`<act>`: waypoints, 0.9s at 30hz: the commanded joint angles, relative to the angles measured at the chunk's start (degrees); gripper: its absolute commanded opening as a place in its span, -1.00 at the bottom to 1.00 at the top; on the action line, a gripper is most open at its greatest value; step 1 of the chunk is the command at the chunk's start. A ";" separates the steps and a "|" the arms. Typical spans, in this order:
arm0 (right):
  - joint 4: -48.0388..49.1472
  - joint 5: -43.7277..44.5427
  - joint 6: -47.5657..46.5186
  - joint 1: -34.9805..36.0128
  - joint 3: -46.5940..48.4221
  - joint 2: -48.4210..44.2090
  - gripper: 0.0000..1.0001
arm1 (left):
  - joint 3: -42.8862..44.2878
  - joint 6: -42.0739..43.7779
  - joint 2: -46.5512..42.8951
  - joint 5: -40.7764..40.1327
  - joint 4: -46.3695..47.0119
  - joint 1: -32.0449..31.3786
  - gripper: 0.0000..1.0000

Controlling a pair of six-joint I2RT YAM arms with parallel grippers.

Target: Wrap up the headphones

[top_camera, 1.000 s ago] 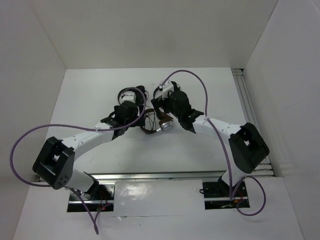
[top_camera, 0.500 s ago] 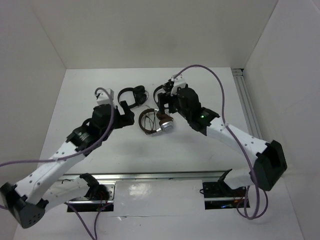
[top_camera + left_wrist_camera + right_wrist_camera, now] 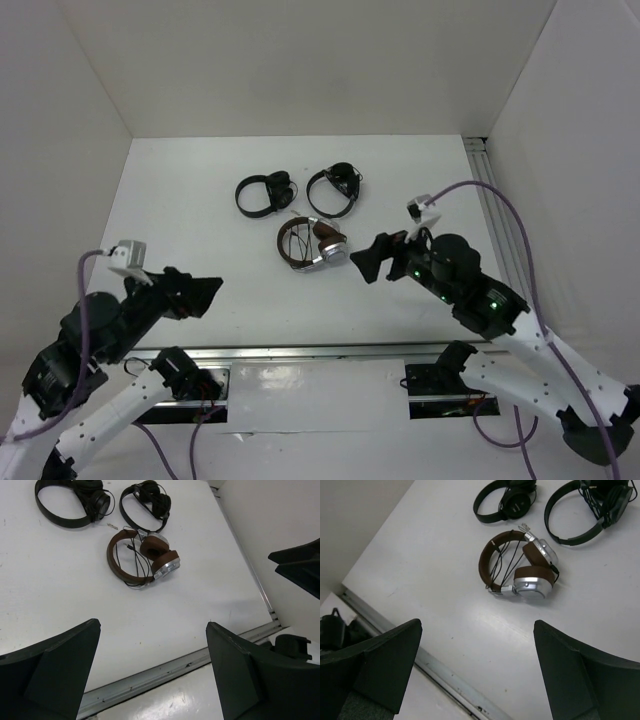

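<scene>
My left gripper (image 3: 153, 624) and right gripper (image 3: 478, 622) are both spread apart and empty, with the headphones (image 3: 535, 577) lying on the counter (image 3: 435, 550) ahead of and below them. The cable (image 3: 506, 560) looks tucked inside the headband (image 3: 481, 565), so I'd back away high to avoid snagging it.

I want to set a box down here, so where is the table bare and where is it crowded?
Bare: the left side, from the wall to the left black headphones; the near strip between the brown headphones and the front rail; the right side, between the right black headphones and the side rail. Crowded: mid-back, where the three headphones lie close.
</scene>
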 commanded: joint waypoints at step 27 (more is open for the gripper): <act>-25.17 2.66 3.82 -0.26 6.42 -25.74 1.00 | -3.11 -1.88 -21.92 1.25 -2.94 -0.26 1.00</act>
